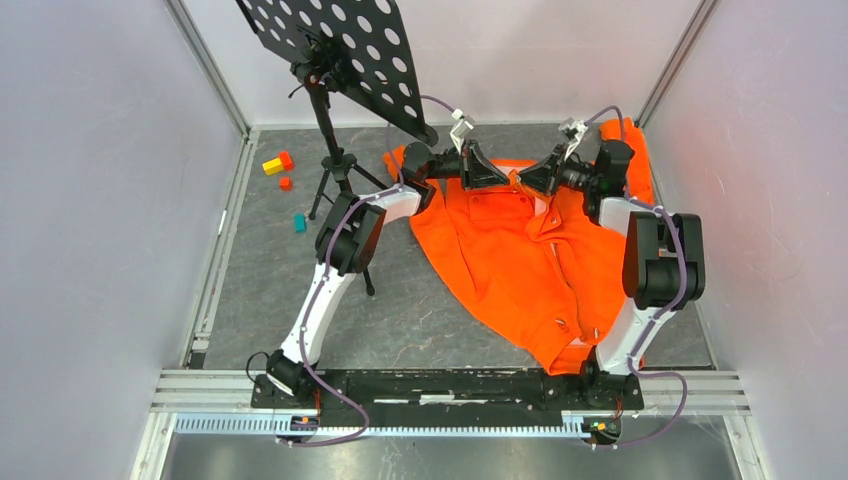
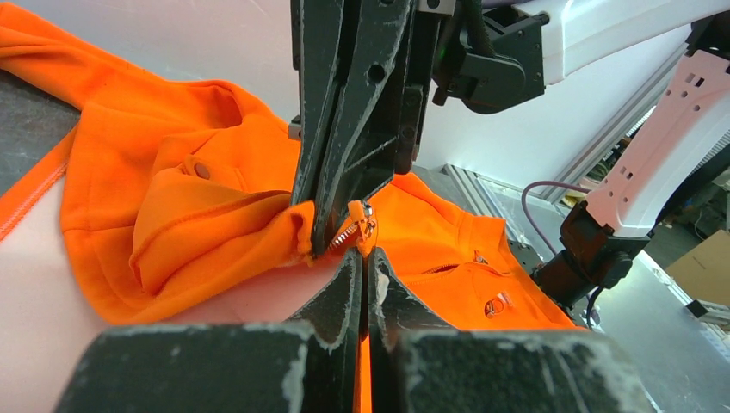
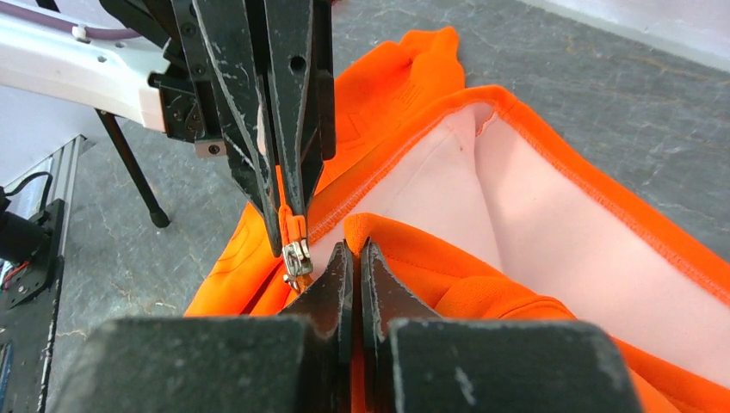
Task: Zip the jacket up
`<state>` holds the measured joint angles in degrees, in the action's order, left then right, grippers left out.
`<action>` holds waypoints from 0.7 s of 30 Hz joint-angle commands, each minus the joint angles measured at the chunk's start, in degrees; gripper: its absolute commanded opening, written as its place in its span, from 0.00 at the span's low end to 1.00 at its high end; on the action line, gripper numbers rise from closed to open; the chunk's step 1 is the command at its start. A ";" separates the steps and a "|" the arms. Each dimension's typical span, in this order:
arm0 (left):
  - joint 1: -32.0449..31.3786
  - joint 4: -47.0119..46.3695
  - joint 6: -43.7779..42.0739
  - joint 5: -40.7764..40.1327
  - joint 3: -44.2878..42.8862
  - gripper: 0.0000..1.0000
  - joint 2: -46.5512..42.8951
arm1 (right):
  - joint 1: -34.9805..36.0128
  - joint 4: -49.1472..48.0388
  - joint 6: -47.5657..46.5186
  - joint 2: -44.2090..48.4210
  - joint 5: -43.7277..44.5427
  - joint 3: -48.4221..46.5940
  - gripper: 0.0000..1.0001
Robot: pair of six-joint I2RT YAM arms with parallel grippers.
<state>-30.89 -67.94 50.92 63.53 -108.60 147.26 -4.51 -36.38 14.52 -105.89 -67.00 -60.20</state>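
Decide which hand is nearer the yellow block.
Left. The left hand sits right of the yellow block, over the jacket; the right hand lies farther right beyond it.

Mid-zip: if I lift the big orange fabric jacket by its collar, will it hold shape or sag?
Probably floppy: the orange fabric jacket lies in soft folds and bunches where the left gripper and right gripper pinch it. Likely light for its size; its thin layers drape. A push would probably wrinkle it, not slide it.
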 commanded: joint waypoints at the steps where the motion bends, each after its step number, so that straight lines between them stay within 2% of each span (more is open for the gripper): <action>1: -0.22 -3.82 2.08 1.44 -2.53 0.02 0.03 | 0.13 3.80 -4.28 2.28 -0.11 -1.03 0.00; 6: -0.05 -3.51 1.26 2.42 -2.65 0.02 0.18 | -1.91 1.28 -1.75 4.67 -1.05 1.09 0.00; 13: 0.05 -0.42 -3.01 3.88 -3.03 0.02 -0.38 | -1.75 5.23 -5.15 5.56 -3.41 0.71 0.00; 21: 0.05 0.03 -4.76 3.80 -3.55 0.02 0.04 | -1.20 3.21 -4.01 6.34 -4.76 1.57 0.00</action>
<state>-30.87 -66.94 49.34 66.28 -109.40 147.52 -6.00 -31.00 10.55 -102.06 -69.49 -59.35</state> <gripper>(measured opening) 0.044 0.020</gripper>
